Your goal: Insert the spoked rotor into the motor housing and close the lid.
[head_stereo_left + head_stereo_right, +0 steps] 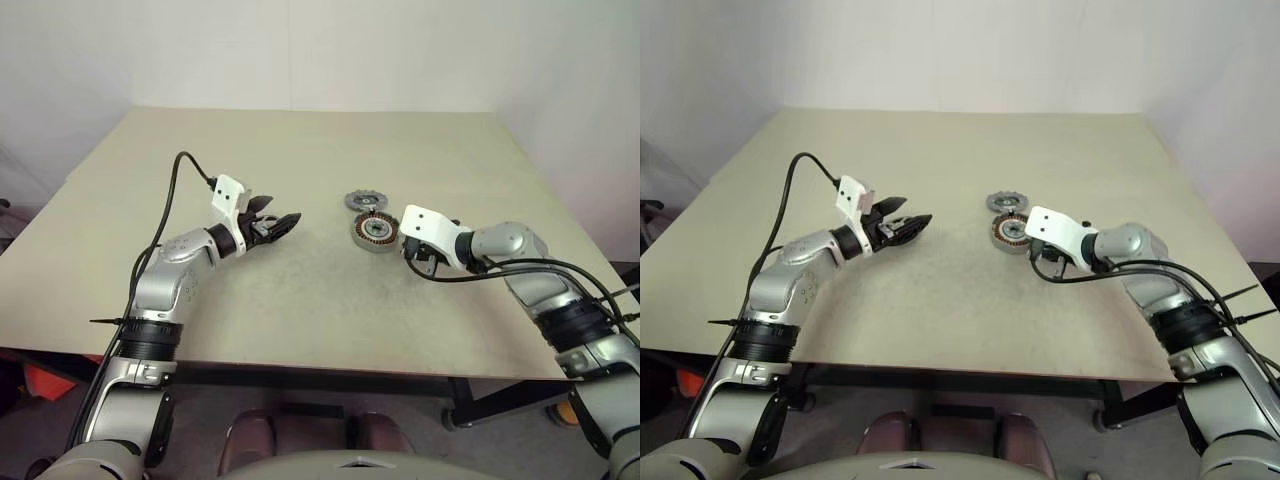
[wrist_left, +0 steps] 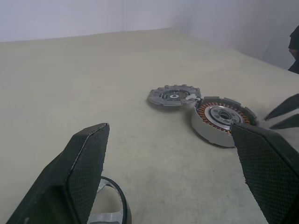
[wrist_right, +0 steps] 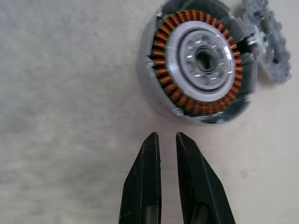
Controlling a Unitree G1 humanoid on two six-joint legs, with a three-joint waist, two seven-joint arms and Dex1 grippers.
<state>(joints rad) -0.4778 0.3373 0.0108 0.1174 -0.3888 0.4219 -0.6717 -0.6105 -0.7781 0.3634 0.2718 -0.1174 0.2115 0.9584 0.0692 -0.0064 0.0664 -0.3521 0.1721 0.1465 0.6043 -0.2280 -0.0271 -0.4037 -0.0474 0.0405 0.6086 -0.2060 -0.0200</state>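
Beige matte tabletop (image 1: 300,290) meets plain white walls at its far edge. Right of centre stands the round silver motor housing (image 1: 374,232) with copper windings, and the flat grey notched lid lies touching its far side. From the head, the right gripper (image 3: 166,136) is mostly hidden by its white mount; it points down just beside the housing, fingers nearly together, empty. Level on the left, the left gripper (image 1: 285,222) gapes wide, empty.

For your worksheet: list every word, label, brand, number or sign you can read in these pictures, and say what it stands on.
None can be read. The motor housing, the lid, the table and both arms bear no legible writing.
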